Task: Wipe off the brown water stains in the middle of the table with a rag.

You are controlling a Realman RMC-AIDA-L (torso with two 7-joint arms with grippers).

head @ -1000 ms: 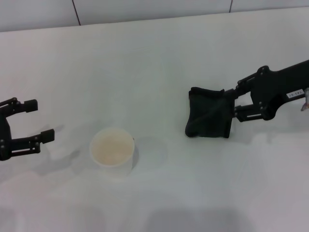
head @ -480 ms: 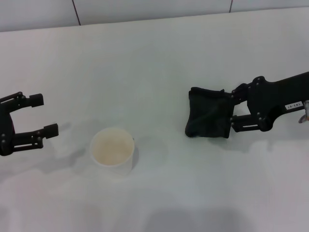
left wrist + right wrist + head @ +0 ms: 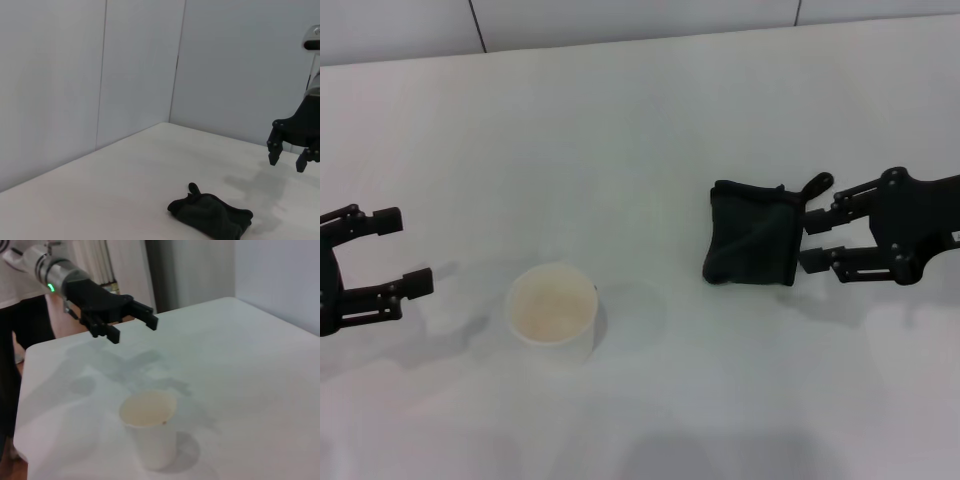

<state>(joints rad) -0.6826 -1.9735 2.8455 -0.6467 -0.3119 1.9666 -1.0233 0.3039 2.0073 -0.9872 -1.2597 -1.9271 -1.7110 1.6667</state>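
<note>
The black rag lies crumpled on the white table right of centre, its small loop at the far right corner. My right gripper is open and empty, just to the right of the rag and apart from it. My left gripper is open and empty at the left edge, above the table. The left wrist view shows the rag and the right gripper hovering beyond it. No brown stain shows in any view.
A white paper cup stands upright left of centre, between the left gripper and the rag. It also shows in the right wrist view, with the left gripper behind it. A wall borders the table's far edge.
My right gripper was at the rag's right edge with its fingers above it; it has drawn back to the right. The rag stays put. The left gripper shifted slightly and returned.
</note>
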